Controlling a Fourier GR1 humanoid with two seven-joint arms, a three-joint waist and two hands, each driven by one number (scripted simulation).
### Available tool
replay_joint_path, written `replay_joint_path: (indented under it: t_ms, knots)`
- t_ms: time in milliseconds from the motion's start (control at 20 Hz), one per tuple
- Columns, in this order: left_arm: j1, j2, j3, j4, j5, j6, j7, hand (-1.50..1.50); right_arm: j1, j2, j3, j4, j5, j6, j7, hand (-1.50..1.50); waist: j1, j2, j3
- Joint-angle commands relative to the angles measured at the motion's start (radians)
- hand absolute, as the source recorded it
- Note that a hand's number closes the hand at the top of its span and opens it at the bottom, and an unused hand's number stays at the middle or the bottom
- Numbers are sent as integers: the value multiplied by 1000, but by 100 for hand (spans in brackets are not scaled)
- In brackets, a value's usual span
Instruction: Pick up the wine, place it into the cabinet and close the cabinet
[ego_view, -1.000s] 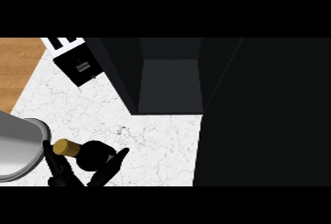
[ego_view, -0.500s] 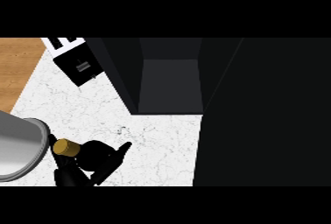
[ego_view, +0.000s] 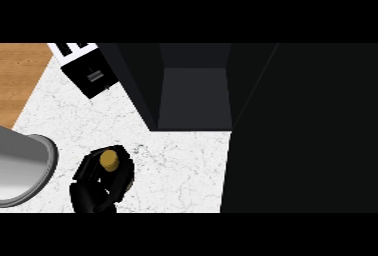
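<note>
Hidden: wine (ego_view: 110, 159) mostly covered by robot hand (ego_view: 94, 192); only the gold cap and a bit of dark neck show, seen nearly end-on. Body of bottle can't be made out.
Cut off: robot hand runs into the lower band, forearm not seen. Which hand it is: can't tell for sure, it sits at view's left, so taken as left. Other hand: not in view.
Robot hand: black fingers curled round the wine on both sides of the cap, closed on it.
Wine: over the white marble worktop (ego_view: 177, 165), lower left, just right of the sink (ego_view: 29, 170), well apart from the cabinet.
Cabinet: (ego_view: 193, 100) dark, open, grey inner floor visible; right part of view is near black, so door and side walls are hard to tell apart.
Sink: grey rim, cut off at left edge.
Other: black box w/ white marks (ego_view: 88, 75) at top left, partly cut by top band; wood floor (ego_view: 22, 80) beyond the worktop's edge.
Vs 1 s ago: wine then lay tilted, cap pointing left toward the sink, body visible. Now cap faces up at the camera, bottle stood more upright in the grip. Hand has shifted slightly right, fingers wrapped closer round the neck. Cabinet, sink, box unchanged.
</note>
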Motion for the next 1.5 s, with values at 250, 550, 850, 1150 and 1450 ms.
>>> replay_joint_path:
  t_ms: [250,550,850,1150,1450]
  knots:
    - [69,-10,121,106,221,-442,-310,150,15,-9,-5,-62,-35,-2,17,-150,-6,3,1]
    - [131,87,214,182,415,-870,-523,150,17,-14,-19,-49,-27,-9,17,-150,-3,5,1]
    - [112,86,298,420,500,-1208,-780,150,14,-45,-35,-88,-99,-6,77,-150,-9,8,8]
    - [33,75,281,460,458,-1227,-749,150,17,-9,38,-142,-36,-46,113,-150,-8,6,10]
    - [42,87,283,316,459,-1199,-651,150,-14,-41,-28,-145,-107,-46,152,-150,-2,5,11]
